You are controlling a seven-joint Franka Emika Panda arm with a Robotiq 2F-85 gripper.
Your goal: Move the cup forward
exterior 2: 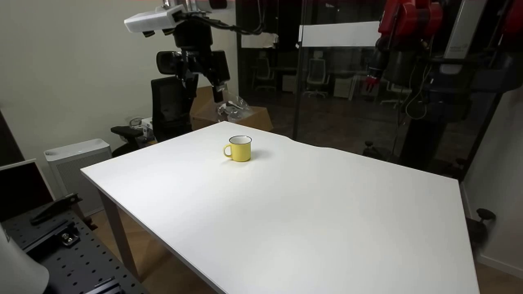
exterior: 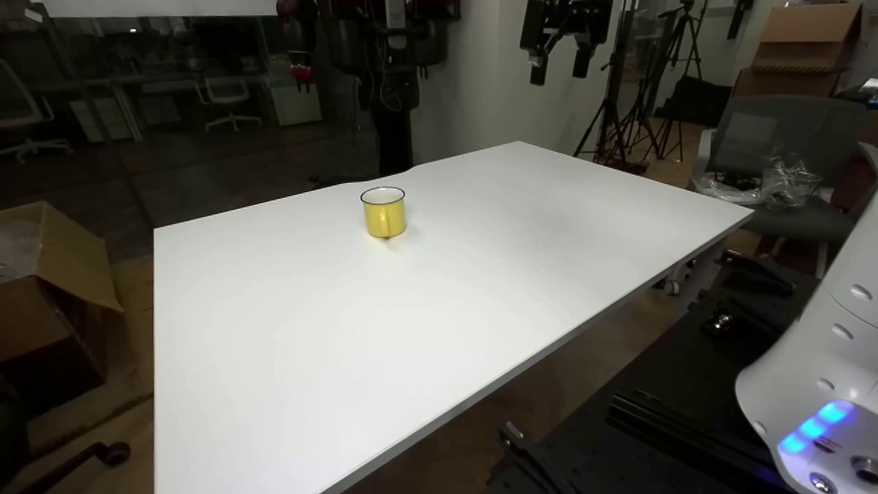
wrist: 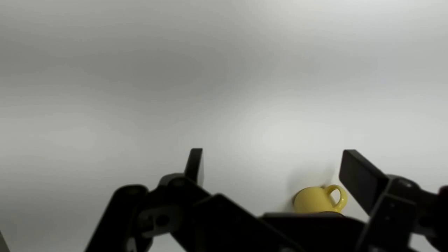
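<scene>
The white table (exterior: 309, 343) is the biggest thing here, with the arm (exterior: 816, 363) mounted beside one long edge. Over the table hangs the gripper (exterior 2: 205, 97), high up and well apart from anything below it. Its two fingers (wrist: 362, 179) stand wide, with nothing held between them. The cup (exterior 2: 240, 150) stands upright on the table, nearer the long edge opposite the arm. In the wrist view it sits low, closer to the finger on the right side, and is partly hidden by the gripper's body. Its handle (exterior: 384, 222) points toward that same finger there.

The step in hand looks like the approach, before any grasp. A finished move might look much the same, though, and I cannot tell the two apart. If the grasp is to come, the gripper needs to shift until the cup is centred, then go down with a finger on each side and the handle clear. After that it should take the cup forward, probably away from the arm, stopping short of the far edge.
</scene>
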